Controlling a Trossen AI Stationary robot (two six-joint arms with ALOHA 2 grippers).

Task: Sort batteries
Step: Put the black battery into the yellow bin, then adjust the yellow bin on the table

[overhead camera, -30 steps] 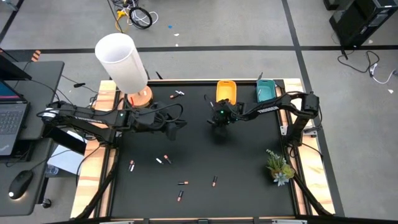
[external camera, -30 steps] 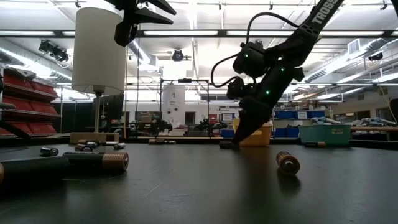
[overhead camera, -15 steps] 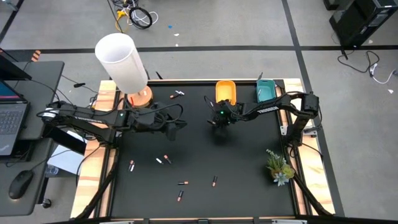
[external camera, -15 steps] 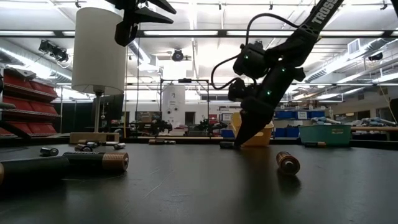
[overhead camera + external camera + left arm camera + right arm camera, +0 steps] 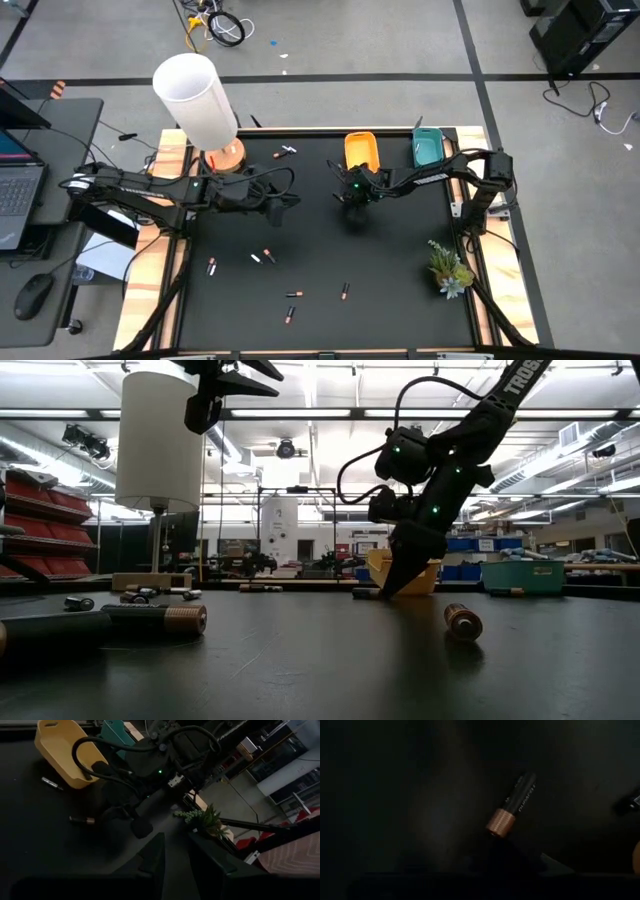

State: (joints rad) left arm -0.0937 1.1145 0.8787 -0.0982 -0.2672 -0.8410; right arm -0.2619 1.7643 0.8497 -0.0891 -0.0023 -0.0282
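One battery [image 5: 512, 805], black with a copper end, lies on the black table [image 5: 400, 260] just ahead of the right gripper [image 5: 352, 196], beside the yellow tray [image 5: 361, 150]; its finger state is unclear. Left gripper [image 5: 276, 208] hangs slightly parted.

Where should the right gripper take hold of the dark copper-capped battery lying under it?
Grip the dark copper-capped battery mid-body, coming straight down with the right gripper, fingers across its round sides. It lies flat on the black table, so it would likely roll if nudged along that direction.
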